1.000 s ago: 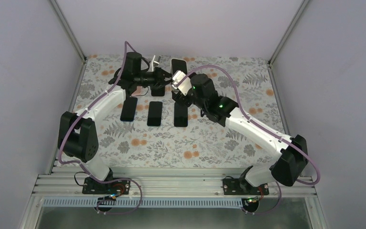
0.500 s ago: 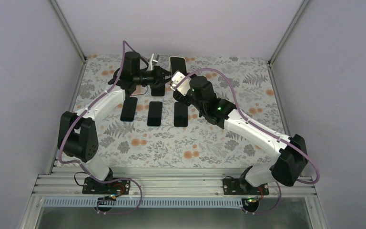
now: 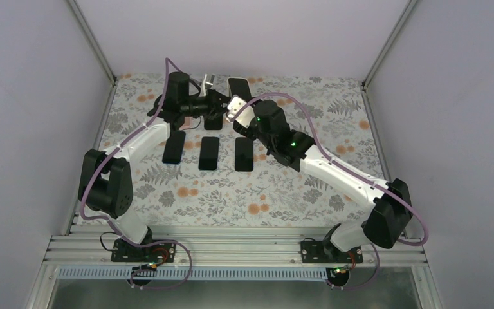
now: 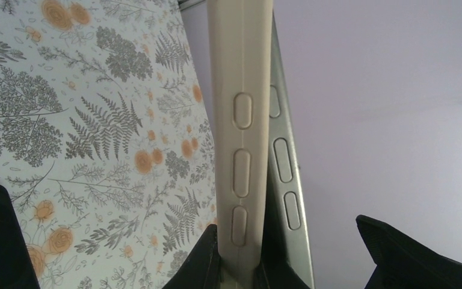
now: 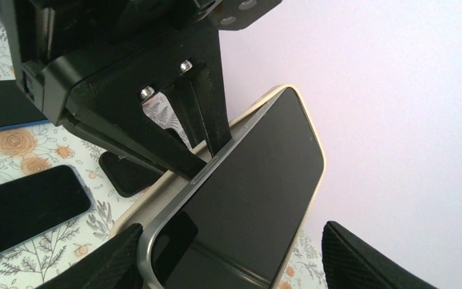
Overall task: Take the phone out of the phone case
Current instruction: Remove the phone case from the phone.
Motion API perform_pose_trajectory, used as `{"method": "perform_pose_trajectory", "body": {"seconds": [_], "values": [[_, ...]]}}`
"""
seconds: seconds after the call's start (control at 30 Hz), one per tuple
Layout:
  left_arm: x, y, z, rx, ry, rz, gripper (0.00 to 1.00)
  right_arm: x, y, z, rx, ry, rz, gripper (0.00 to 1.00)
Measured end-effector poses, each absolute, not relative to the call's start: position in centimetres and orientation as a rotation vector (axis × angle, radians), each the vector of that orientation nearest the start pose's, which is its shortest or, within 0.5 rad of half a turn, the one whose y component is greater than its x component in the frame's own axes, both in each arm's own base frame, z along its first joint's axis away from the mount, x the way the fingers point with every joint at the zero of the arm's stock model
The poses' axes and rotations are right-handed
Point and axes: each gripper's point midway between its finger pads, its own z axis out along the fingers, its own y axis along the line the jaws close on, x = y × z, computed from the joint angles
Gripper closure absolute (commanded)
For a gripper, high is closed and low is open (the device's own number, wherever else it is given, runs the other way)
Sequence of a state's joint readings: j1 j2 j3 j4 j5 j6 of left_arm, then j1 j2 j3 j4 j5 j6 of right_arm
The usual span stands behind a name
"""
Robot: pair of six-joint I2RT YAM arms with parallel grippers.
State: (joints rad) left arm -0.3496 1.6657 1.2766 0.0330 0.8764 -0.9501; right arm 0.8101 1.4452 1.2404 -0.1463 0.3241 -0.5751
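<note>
Left wrist view: cream silicone phone case, seen edge-on, with three moulded button bumps along its side. A grey metal-edged phone with black glass screen stands just beside it on the right. A dark gap lies between them, widest at the gripper end and closing toward the far tip. By judgement the phone is partly sprung, not free.

Location: both are held aloft over the far middle of the floral-printed table cover, beyond a row of three dark handsets lying flat.

Left gripper: thin black fingers drawn close together, pinching the long side wall of the case, as the right wrist view shows.

Right gripper: jaws spread wide, astride the phone's sprung end. One finger is just beside the metal corner, the other apart from the opposite edge. It grips nothing.

Step in hand, by judgement: separating phone from case.

Method advised:
- Bring the right fingers in on the phone's two long edges, clear of the case lip, with both pads bearing on metal.
- Use the left pinch as a fixed anchor.
- Draw the freed end away first, tilting rather than pulling square, since the seated tip is likely to bind.
- Pull slowly; a silicone wall stretches and may slip from a thin pinch.
</note>
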Motion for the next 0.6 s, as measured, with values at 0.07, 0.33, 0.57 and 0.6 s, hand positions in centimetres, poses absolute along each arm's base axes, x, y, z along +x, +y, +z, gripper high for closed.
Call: {"method": "perform_pose_trajectory", "body": {"seconds": [0.07, 0.33, 0.57, 0.6], "values": [[39.4, -28.4, 27.6, 0.029, 2.179, -1.658, 0.98, 35.9, 29.6, 30.6, -1.048, 1.578, -0.173, 0.38], [39.3, -28.7, 28.1, 0.038, 2.155, -1.683, 0.98, 36.9, 29.2, 30.7, -1.076, 1.432, -0.342, 0.59], [39.1, -28.9, 28.2, 0.035, 2.152, -1.704, 0.98, 37.1, 28.8, 30.3, -1.121, 1.328, -0.477, 0.87], [39.1, -29.0, 28.4, 0.037, 2.147, -1.708, 0.98, 37.1, 28.8, 30.3, -1.126, 1.316, -0.49, 0.92]]}}
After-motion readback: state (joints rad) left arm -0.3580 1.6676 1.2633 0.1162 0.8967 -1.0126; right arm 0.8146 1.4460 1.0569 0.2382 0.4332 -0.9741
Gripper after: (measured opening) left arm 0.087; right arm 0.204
